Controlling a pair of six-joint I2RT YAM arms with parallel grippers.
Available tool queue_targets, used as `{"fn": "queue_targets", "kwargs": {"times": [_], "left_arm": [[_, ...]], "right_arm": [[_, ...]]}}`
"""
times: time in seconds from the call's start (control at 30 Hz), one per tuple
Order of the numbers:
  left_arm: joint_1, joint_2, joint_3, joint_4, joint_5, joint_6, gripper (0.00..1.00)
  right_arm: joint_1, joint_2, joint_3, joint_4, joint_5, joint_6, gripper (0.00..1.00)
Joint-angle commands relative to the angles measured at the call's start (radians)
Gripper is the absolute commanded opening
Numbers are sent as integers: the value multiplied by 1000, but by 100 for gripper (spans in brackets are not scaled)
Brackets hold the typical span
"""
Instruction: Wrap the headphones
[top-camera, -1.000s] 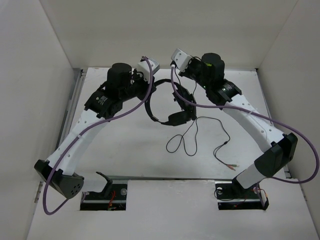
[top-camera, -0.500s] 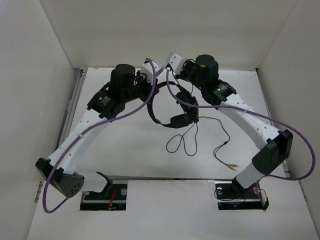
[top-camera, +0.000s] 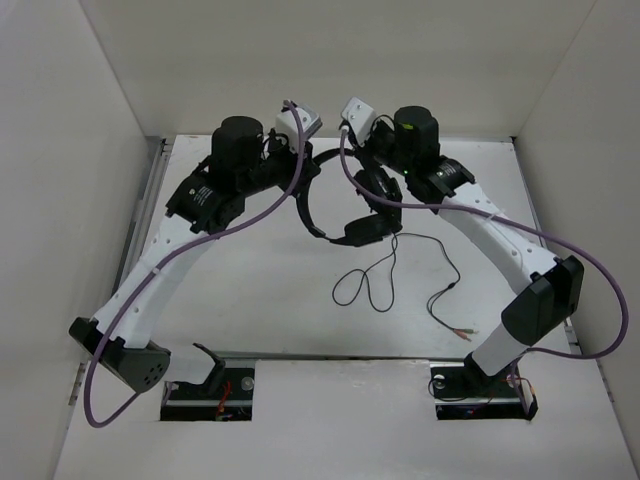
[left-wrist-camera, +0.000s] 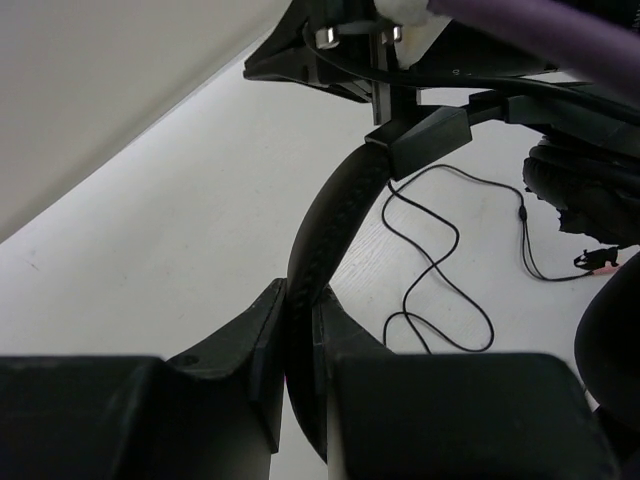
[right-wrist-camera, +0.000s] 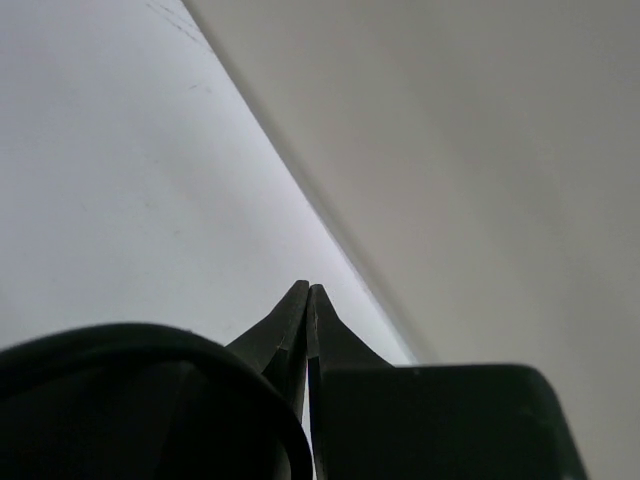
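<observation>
My left claw (left-wrist-camera: 298, 330) clamped the headphones (top-camera: 360, 232) at the counter's (top-camera: 250, 300) 12 o'clock, right claw (right-wrist-camera: 307, 310) pinched shut, seemingly empty; wrapping looked unstarted, so next I'd need the cable (top-camera: 372, 285) trailing toward 5 o'clock.

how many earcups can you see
2. The lower earcup is at the near end of the band; the upper earcup sits by the right arm, partly hidden.
</observation>
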Motion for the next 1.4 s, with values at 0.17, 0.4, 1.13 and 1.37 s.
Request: {"fn": "queue_targets", "kwargs": {"times": [0.17,0.4,1.13,1.37], "left_arm": [[23,-26,103,76,80,-99,0],[66,-26,135,105,105,-174,0],[273,3,301,263,165,-496,0],[362,26,342,345,120,-626,0]], "right_arm": [[-23,-27,94,-76,-227,248,18],[-55,-29,85,-87,-375,412,29],[-179,-70,-117,391,-945,1223,69],[-167,-96,-203,538,-1005,1357,74]]}}
